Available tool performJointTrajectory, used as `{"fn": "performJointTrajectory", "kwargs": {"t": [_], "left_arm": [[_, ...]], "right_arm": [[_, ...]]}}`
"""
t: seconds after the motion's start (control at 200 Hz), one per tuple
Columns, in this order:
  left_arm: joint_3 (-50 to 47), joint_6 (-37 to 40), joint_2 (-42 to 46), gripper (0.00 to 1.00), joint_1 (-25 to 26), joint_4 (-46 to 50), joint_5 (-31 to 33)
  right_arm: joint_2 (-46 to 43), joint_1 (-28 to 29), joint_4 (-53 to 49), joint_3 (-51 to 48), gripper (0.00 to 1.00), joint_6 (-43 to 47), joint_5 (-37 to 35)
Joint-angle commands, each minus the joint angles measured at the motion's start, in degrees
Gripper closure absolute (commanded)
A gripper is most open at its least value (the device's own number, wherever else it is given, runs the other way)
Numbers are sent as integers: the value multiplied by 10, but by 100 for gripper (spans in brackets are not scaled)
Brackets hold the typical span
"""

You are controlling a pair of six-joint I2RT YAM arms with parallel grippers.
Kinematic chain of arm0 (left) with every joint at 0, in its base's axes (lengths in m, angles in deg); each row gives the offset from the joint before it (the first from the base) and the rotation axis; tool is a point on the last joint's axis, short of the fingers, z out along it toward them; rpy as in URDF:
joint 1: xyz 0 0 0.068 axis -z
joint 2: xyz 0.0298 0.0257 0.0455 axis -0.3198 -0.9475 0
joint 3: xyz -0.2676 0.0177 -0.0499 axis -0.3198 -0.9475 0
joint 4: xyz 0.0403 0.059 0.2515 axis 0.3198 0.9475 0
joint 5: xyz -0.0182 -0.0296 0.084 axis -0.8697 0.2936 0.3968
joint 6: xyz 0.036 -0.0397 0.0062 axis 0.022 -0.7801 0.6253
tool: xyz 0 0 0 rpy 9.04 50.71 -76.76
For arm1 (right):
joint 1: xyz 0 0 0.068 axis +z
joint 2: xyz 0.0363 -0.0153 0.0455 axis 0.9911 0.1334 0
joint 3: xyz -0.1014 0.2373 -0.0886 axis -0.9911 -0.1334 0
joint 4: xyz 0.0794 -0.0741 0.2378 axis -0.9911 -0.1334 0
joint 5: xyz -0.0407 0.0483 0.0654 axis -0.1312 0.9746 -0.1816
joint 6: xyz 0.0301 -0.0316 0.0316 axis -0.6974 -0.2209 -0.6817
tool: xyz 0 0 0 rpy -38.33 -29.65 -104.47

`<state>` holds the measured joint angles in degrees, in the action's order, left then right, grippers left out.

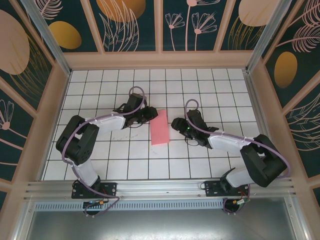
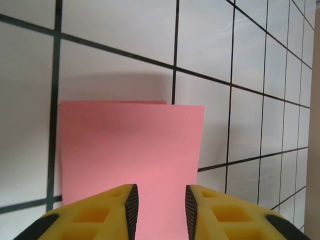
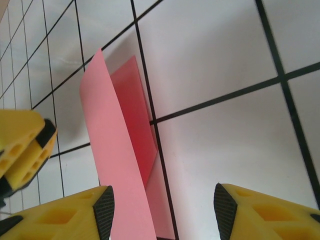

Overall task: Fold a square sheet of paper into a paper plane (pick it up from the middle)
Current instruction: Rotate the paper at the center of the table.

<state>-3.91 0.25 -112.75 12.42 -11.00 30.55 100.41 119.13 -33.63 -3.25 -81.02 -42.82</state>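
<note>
Yellow-fingered left gripper: jaws a narrow gap apart, nothing clamped; pink shows through the gap. Whether the tips touch the paper cannot be told from the wrist view. Right gripper: jaws wide apart, empty, one finger just beside the raised flap. Square sheet of paper: salmon pink, folded in half to a narrow rectangle, lying on the white grid table between the two grippers. Right wrist view: upper layer stands tilted off the lower one, which lies flat. Left wrist view: far edges of the layers slightly out of line.
</note>
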Motion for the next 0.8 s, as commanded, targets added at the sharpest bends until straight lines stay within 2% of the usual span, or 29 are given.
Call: {"fn": "performJointTrajectory", "kwargs": {"t": [0.0, 0.135, 0.34, 0.55, 0.796], "left_arm": [[27, 9, -16, 66, -4, 5, -18], [30, 4, -21, 66, -5, 0, -22], [39, 12, -34, 65, -11, 7, -41], [32, -5, -42, 66, -12, -14, -39], [19, -14, -48, 67, -12, -28, -38]], "right_arm": [[7, -1, 26, -9, 42, -1, 27], [31, -3, 5, 14, 41, 2, 38], [55, 3, 39, 10, 41, -20, 61], [54, 2, 15, 12, 42, 5, 81], [88, -3, 46, 27, 42, 17, 135]]}}
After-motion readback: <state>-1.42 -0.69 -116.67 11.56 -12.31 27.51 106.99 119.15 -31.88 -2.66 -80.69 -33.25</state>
